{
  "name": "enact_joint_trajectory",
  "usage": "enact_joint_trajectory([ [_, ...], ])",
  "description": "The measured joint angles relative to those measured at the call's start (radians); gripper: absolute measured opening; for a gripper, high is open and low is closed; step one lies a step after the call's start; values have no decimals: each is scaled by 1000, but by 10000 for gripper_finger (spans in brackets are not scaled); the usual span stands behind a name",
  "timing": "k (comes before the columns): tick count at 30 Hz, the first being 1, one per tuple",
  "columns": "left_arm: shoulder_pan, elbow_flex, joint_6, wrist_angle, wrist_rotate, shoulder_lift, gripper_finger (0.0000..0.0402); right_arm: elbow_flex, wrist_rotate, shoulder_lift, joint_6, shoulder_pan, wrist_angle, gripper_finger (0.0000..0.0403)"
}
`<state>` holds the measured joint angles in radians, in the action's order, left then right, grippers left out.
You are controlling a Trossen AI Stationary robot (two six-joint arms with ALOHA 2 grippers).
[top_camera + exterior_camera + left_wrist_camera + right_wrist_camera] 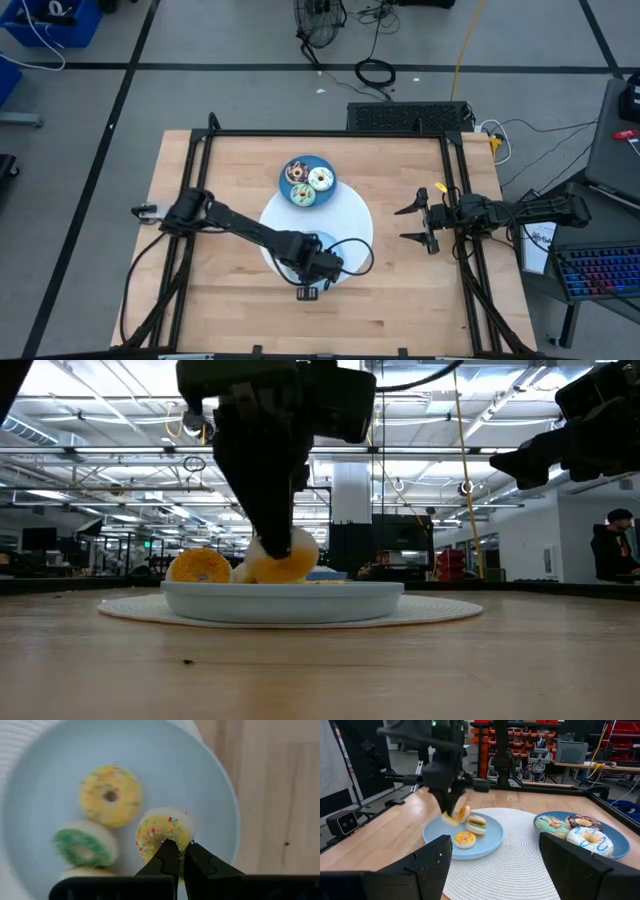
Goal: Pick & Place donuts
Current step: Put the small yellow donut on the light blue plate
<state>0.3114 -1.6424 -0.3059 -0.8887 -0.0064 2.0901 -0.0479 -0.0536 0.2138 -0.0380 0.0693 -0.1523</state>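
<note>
A round white mat (352, 215) lies in the middle of the wooden table (400, 300). Two blue plates sit on it. The far plate (325, 163) is at about 12 o'clock on the mat. It holds three big donuts: a brown one (296, 170), a white one (321, 179) and a teal one (302, 195). They sit close, touching each other.

The near plate (432, 837) is at about 7 o'clock on the mat. The left arm reaches over it and hides most of it from above. The left gripper (179, 851) has its fingers pressed together on a small yellow donut with sprinkles (162, 832). The donut is tipped up on its edge, just above the plate floor. Three more small donuts lie in that plate. A yellow donut (110, 795) lies flat at about 10 o'clock from the pinched one. A green donut (82, 847) is just beside both. A pale one (85, 872) peeks out under the gripper's body, and little of it shows.

The right gripper (418, 223) waits at 3 o'clock, near the right edge of the table, well apart from the plates. Its fingers are spread wide and hold nothing.

A black frame (330, 134) runs around the table. Cables (375, 72) lie on the floor past the far edge. In the low view a person (610, 550) stands far off in the room at the right.
</note>
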Motion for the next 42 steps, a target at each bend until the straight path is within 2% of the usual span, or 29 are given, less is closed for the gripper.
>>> enact_joint_trajectory([
  [4,0,0,-11,10,33,15,14,0,0,0,0,0,0,283],
  [15,-1,0,-81,27,32,15,109,0,0,0,0,0,0,283],
  [23,-8,0,-158,30,16,15,203,0,0,0,0,0,0,283],
  [28,-23,0,-204,30,86,15,267,0,0,0,0,0,0,283],
  [31,-28,0,-207,30,92,15,295,0,0,0,0,0,0,283],
  [37,-36,0,-229,32,85,15,330,0,0,0,0,0,0,283],
  [42,-38,0,-214,75,96,11,341,0,0,0,0,0,0,283],
])
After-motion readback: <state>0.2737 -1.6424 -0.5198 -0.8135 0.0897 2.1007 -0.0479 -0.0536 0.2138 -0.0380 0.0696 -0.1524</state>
